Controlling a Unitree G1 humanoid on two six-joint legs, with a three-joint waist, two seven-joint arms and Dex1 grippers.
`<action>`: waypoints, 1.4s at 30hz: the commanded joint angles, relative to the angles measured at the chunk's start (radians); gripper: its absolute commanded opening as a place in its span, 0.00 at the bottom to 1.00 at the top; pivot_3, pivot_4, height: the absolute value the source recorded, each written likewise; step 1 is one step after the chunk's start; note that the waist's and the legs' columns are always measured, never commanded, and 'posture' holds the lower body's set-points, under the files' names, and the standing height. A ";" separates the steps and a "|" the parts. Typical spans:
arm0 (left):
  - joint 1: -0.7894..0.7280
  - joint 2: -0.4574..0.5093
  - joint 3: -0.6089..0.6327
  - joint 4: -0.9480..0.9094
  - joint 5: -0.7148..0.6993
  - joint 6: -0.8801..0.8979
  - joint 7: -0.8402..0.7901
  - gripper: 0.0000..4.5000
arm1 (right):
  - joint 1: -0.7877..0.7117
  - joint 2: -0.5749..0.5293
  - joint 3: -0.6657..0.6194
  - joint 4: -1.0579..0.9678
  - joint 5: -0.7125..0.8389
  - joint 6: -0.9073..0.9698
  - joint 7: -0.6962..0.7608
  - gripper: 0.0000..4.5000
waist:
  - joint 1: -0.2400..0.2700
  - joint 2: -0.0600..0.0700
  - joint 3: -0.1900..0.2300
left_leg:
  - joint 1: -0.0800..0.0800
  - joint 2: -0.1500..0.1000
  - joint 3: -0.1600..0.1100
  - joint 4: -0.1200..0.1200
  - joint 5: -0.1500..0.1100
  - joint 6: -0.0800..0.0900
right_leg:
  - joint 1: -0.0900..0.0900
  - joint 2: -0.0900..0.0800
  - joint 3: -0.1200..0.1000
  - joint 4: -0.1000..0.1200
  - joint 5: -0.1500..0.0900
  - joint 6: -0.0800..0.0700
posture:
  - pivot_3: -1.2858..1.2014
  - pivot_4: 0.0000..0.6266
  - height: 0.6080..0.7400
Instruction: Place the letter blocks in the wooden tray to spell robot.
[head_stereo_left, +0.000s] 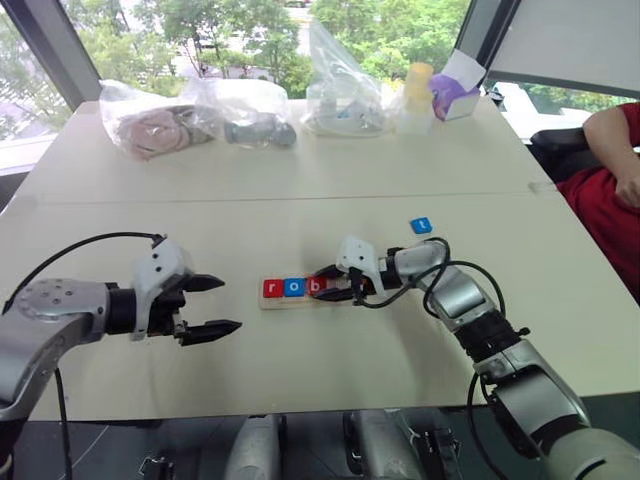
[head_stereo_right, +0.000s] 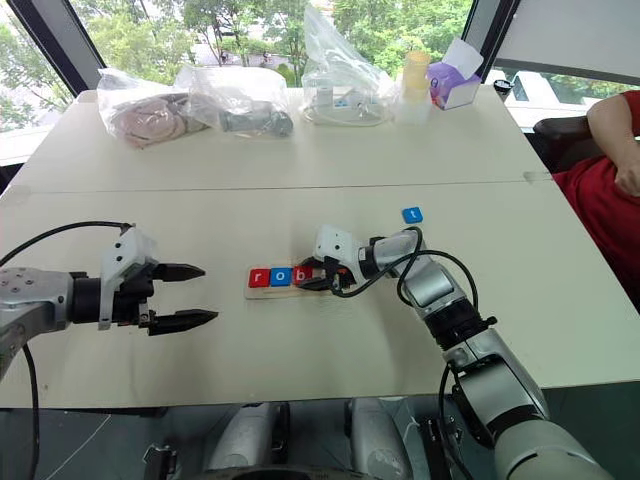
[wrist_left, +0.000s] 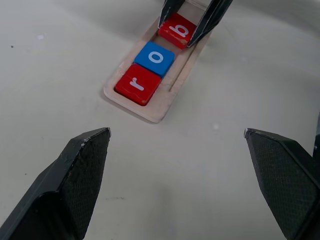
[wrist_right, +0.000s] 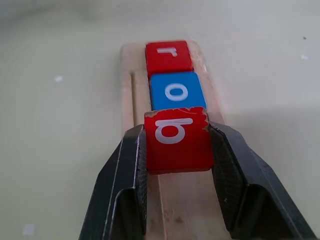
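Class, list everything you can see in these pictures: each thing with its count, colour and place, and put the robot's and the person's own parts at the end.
Wooden tray: one, light wood, mid-table.
Letter blocks: red r and blue o in the tray; red b over the tray, in the right pincer; blue t loose on the table beyond the right arm.
Clear plastic bags: three, with contents, along the table's far edge.
Yellowish bottle: one, far edge.
Purple box: one, beside the bottle.
Table: one, cream.
Left pincer: black fingers, open, left of the tray.
Right pincer: black fingers, shut on the b.
Person's arm: red sleeve, far right.
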 joint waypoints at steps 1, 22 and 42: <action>0.000 -0.002 0.030 -0.024 -0.014 0.001 0.015 1.00 | -0.024 0.020 -0.010 0.003 -0.005 -0.025 0.007 0.26 | 0.000 0.000 0.000 | 0.000 0.000 0.000 0.000 0.000 0.000 | 0.000 0.000 0.000 0.000 0.000 0.000 | 0.52 0.24 1.00; -0.022 -0.010 -0.002 -0.003 0.007 -0.021 0.044 1.00 | -0.012 0.032 -0.049 -0.039 0.009 -0.002 0.016 0.99 | 0.002 0.000 0.000 | 0.000 0.000 0.000 0.000 0.000 0.000 | 0.000 0.000 0.000 0.000 0.000 0.000 | 0.52 0.24 1.00; -0.062 -0.024 -0.037 0.029 0.036 -0.046 0.042 1.00 | 0.037 0.045 -0.077 -0.158 0.029 0.081 -0.017 0.99 | 0.002 0.000 0.000 | 0.000 0.000 0.000 0.000 0.000 0.000 | 0.000 0.000 0.000 0.000 0.000 0.000 | 0.52 0.24 1.00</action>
